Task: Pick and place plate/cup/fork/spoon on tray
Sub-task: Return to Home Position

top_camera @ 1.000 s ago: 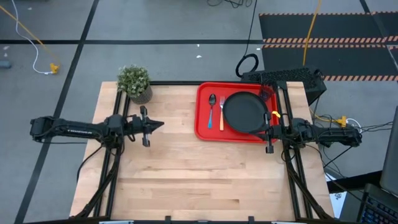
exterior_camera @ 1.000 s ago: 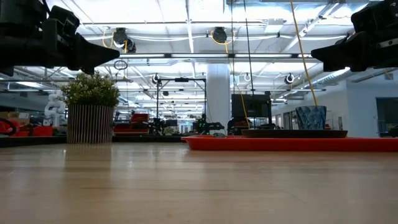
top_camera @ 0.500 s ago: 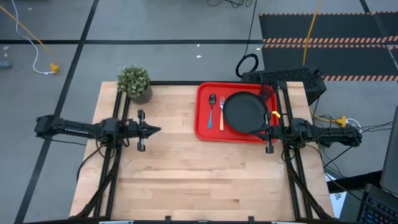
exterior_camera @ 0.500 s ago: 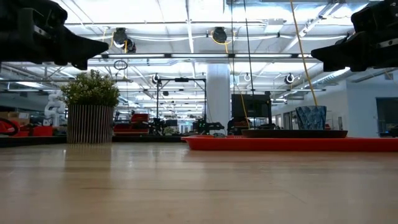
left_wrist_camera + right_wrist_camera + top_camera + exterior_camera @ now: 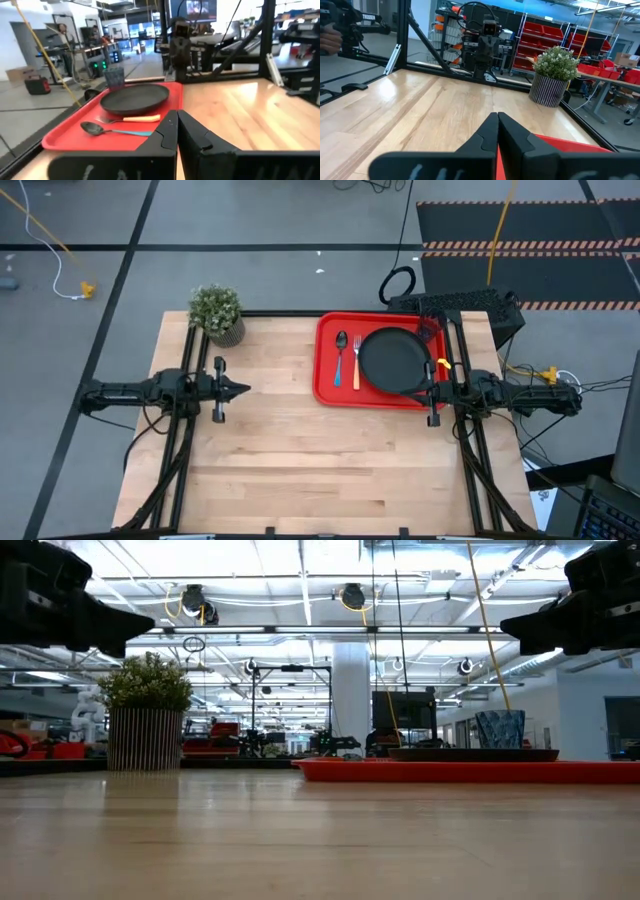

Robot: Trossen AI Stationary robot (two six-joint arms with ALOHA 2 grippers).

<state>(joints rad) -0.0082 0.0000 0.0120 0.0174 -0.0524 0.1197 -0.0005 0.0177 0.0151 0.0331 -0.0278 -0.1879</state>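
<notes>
Change: the left pincer [image 5: 238,389] is pulling back along the counter [image 5: 320,470] toward its own side; it was reaching further toward the tray a second ago, and it is now sitting well apart from it. The right pincer [image 5: 432,393] is not moving between pictures.
Meaning: judging by the layout, the placing work is looking finished and the left arm is retreating to rest; nothing of the task is lying loose on the wood.
Left pincer: clenched on nothing, its two dark fingers [image 5: 170,134] pressing together in the left wrist view.
Right pincer: also clenched and empty, hanging just beside the tray's near right corner.
Tray [image 5: 328,360]: bright red smooth plastic, rectangular with rounded corners and a raised rim, sitting at the far right of the counter.
Plate [image 5: 392,360]: flat, round, matte black, occupying the right part of the tray.
Fork [image 5: 356,362]: slim, silver tines, orange-tan handle, lying in the tray just left of the plate.
Spoon [image 5: 341,357]: dark glossy bowl, thin light-blue handle, lying parallel to the fork, nearer the tray's left rim.
Cup [image 5: 114,78]: small, dark grey-blue, faceted wall, standing upright at the tray's far right corner beyond the plate.
Plant [image 5: 216,314]: leafy green in a ribbed striped pot, at the far left corner.
Counter: pale wood planks, matte.
</notes>
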